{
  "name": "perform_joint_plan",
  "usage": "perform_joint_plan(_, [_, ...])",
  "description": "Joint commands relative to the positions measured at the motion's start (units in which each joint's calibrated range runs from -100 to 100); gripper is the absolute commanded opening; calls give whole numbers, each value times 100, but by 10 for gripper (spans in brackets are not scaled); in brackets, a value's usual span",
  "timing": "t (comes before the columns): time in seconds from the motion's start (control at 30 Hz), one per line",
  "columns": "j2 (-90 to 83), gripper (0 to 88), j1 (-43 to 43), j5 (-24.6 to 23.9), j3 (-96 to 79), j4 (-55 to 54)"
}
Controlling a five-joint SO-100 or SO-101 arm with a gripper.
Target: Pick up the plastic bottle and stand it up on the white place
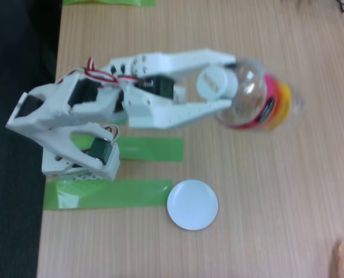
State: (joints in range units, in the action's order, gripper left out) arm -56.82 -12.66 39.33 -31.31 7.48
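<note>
While the gripper (233, 80) clamps the plastic bottle (259, 95) at its white-capped end in the upper right of the frame, the white place (192, 204) sits bare at lower centre, just right of two green tape strips (111, 193) by the arm's base.

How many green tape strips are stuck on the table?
3. One strip lies just under the arm, a longer one sits left of the white plate, and a piece peeks in at the top edge. The arm may hide more.
</note>
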Motion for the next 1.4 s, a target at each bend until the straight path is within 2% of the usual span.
perform_joint_plan(0.0, [-547,74,-8,300,-1174,-499])
perform_joint_plan(0.27, [-1261,74,-52,337,-2704,-636])
perform_joint_plan(0.4, [-1597,74,-297,594,-2993,-636])
perform_joint_plan(0.87, [-2386,74,-889,620,-3528,-610])
perform_joint_plan(1.2, [-2395,74,-1378,657,-2840,1046])
perform_joint_plan(1.3, [-2395,74,-1326,1066,-2704,1278])
perform_joint_plan(1.37, [-2395,74,-1326,1176,-2704,1347])
